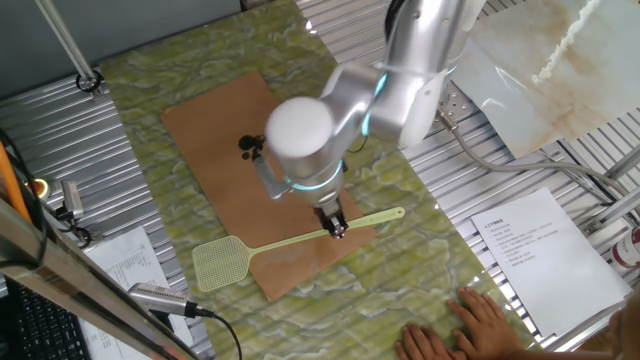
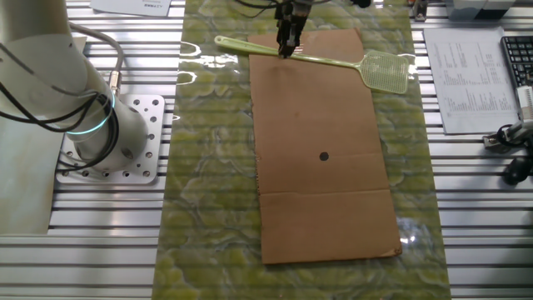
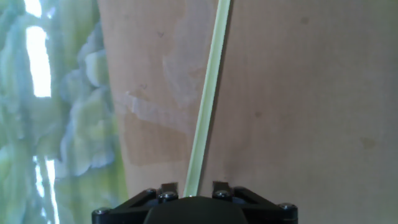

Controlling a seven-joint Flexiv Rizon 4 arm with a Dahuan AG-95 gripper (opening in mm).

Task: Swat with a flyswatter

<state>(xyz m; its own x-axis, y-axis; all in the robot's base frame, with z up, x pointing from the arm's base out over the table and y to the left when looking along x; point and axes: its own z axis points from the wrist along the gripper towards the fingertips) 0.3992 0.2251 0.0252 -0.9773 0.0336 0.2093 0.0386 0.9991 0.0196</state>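
The pale yellow-green flyswatter (image 1: 300,238) lies across the near end of a brown cardboard sheet (image 1: 225,120). Its mesh head (image 1: 220,264) points left and its loop end (image 1: 398,212) points right. My gripper (image 1: 336,226) comes down on the middle of the handle and is partly open over it. The other fixed view shows the gripper (image 2: 287,48) over the handle, with the head (image 2: 388,72) at the right of the cardboard (image 2: 325,200). In the hand view the handle (image 3: 205,106) runs straight up from between my fingers. A small dark spot (image 2: 324,156) marks the cardboard.
A green marbled mat (image 2: 208,167) lies under the cardboard. A person's hand (image 1: 470,322) rests on the mat's near edge. Printed sheets (image 1: 535,250) lie at the right. A small black object (image 1: 248,146) is fixed to my arm, above the cardboard. The robot base (image 2: 108,133) stands right of the mat.
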